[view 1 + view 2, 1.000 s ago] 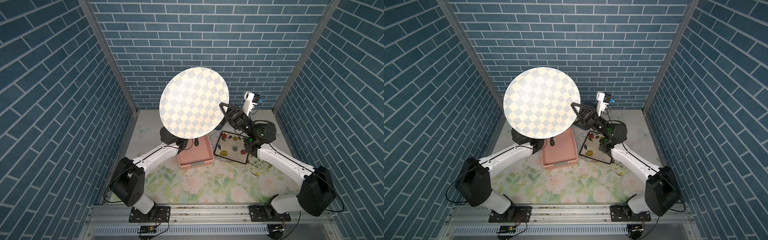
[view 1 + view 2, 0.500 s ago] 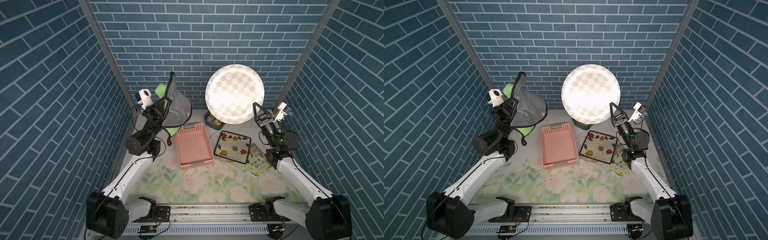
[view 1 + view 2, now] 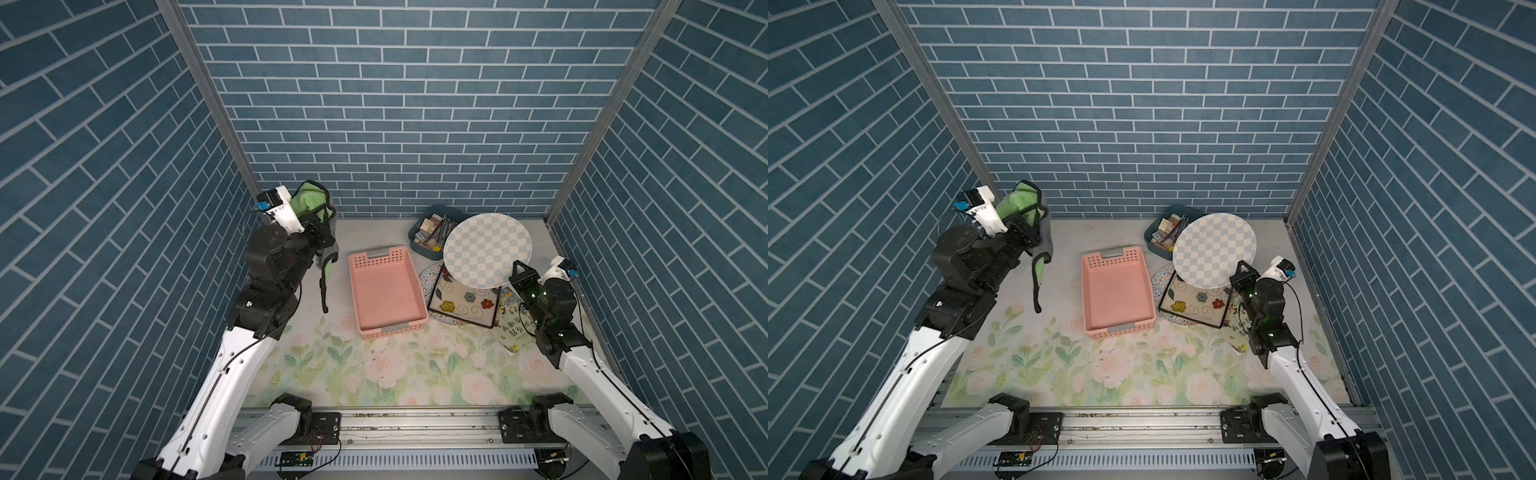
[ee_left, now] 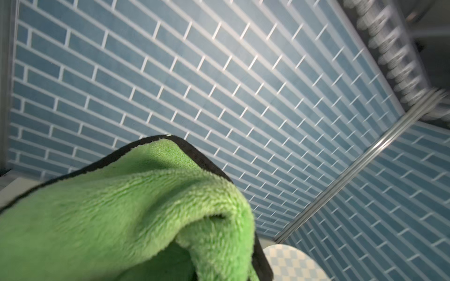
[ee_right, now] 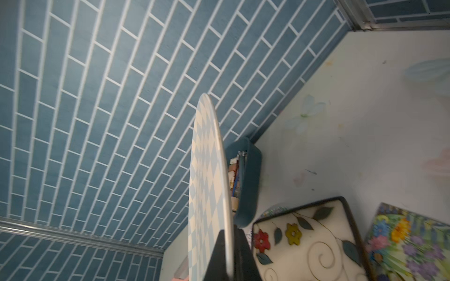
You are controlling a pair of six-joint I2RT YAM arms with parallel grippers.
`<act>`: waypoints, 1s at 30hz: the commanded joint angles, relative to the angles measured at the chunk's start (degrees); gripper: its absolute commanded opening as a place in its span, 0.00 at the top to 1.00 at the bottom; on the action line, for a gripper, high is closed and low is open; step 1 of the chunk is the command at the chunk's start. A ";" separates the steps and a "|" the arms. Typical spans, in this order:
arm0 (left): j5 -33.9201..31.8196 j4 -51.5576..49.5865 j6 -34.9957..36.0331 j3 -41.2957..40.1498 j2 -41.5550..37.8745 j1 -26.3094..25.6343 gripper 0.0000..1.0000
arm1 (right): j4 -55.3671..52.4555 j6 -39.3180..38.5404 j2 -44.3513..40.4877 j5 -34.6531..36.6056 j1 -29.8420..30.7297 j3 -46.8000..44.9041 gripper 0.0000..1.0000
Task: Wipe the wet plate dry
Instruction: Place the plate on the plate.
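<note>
My right end effector (image 3: 518, 274) is clamped on the rim of the checkered plate (image 3: 487, 248), held tilted in the air above the square flowered dish (image 3: 463, 305). I judge the plate stiff, breakable and slippery while wet, so only the rim gives a hold. My left end effector (image 3: 319, 226) is closed on the soft green cloth (image 3: 309, 200), well apart. The flowered surface (image 3: 374, 374) below is crowded; brick walls (image 3: 395, 124) stand near.

Blue brick-pattern walls (image 3: 395, 104) fill the top and both sides of the frame in both top views, joined by two slanting metal posts (image 3: 212, 104). The pale desk (image 3: 374, 235) lies lower centre. A floral mat (image 3: 395, 374) covers its near part, and a metal rail (image 3: 415, 424) runs along the bottom edge. The light is even.
</note>
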 commanded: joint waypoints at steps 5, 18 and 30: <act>-1.26 -4.91 5.20 -1.27 1.06 -0.23 1.00 | 6.98 1.47 5.19 -2.52 -0.12 -5.62 1.00; 0.10 -3.98 5.95 -2.84 1.42 -0.23 1.00 | 7.31 4.16 16.97 -4.91 4.14 -9.10 1.00; -2.61 -6.40 8.13 -3.13 2.52 -0.23 1.00 | -5.84 1.82 15.58 2.55 5.69 -7.47 0.46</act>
